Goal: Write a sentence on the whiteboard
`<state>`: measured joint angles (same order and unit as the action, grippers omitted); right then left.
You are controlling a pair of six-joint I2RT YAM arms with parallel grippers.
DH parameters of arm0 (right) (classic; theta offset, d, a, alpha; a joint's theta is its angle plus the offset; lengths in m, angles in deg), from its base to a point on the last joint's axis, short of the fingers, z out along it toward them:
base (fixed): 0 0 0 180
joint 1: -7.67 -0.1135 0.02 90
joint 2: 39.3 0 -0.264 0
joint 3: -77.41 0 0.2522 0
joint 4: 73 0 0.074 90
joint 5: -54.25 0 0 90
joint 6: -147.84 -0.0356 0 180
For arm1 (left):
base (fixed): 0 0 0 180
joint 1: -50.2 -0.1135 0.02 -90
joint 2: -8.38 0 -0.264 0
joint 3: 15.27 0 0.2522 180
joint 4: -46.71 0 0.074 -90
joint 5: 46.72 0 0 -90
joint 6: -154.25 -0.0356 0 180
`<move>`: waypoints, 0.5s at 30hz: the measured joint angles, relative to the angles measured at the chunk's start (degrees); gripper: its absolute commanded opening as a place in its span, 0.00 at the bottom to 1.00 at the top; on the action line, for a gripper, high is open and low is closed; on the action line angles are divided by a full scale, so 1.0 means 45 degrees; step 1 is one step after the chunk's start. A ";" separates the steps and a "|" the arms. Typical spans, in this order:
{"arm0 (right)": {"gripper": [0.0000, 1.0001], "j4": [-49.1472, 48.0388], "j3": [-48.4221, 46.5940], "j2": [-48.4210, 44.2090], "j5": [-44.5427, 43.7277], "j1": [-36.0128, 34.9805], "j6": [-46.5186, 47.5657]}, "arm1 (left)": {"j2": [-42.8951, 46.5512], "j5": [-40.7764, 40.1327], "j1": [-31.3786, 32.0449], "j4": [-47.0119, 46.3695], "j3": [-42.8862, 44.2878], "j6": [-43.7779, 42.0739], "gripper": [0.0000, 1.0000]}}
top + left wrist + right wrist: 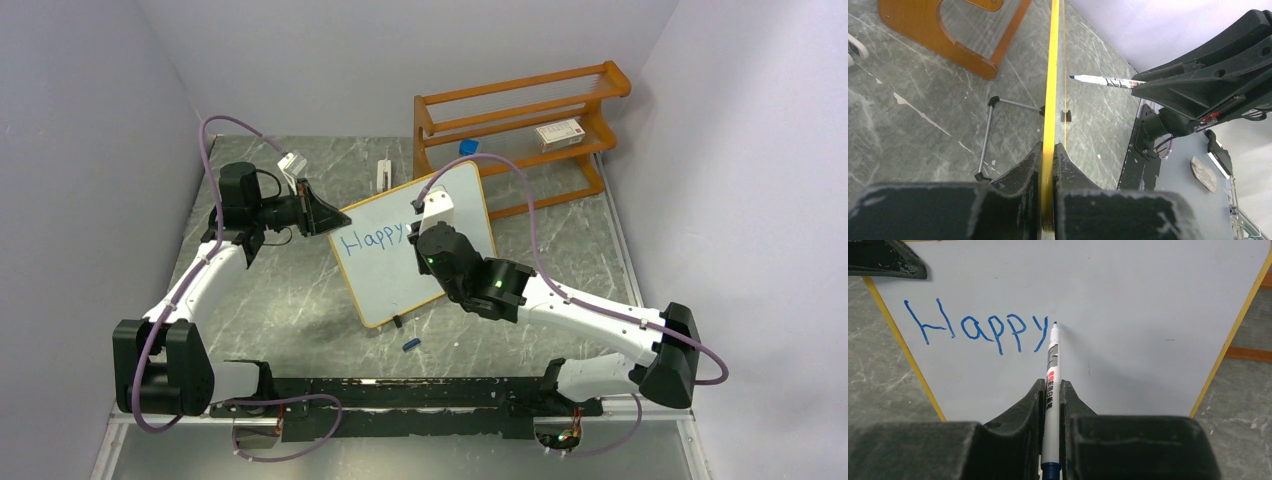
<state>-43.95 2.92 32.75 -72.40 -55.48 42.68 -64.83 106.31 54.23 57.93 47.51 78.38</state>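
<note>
The whiteboard [440,215] stands tilted mid-table; it fills the right wrist view [1128,315] and shows edge-on as a yellow frame strip [1052,75] in the left wrist view. The sentence [373,238] reads only "Happy" in blue [978,330]. My left gripper [335,217] is shut on the board's left frame edge [1052,150]. My right gripper [418,235] is shut on a white marker [1050,375], its tip just right of the "y", at or very near the board. The marker also shows in the left wrist view [1100,80].
An orange wooden shelf rack [520,110] stands behind the board with a small box [560,133] on it. A blue marker cap [410,345] lies in front of the board. A white object [384,172] lies behind the board. The board's wire stand [993,135] rests on the table.
</note>
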 measured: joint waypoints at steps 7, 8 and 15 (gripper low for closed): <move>0.00 -0.0151 0.0000 0.0019 -0.0039 0.0019 0.0136 | 0.0000 0.0000 0.0000 0.0005 0.0005 -0.0005 0.05; 0.00 -0.0165 0.0000 0.0019 -0.0044 0.0019 0.0151 | 0.0000 -0.0005 0.0000 0.0005 0.0005 -0.0005 0.05; 0.00 -0.0194 0.0000 0.0019 -0.0087 0.0019 0.0233 | 0.0000 -0.0005 0.0000 0.0005 0.0005 -0.0010 0.05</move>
<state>-44.82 2.92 32.84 -72.79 -55.39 43.73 -64.83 106.28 54.23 57.95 47.53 78.34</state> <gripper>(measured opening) 0.138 0.110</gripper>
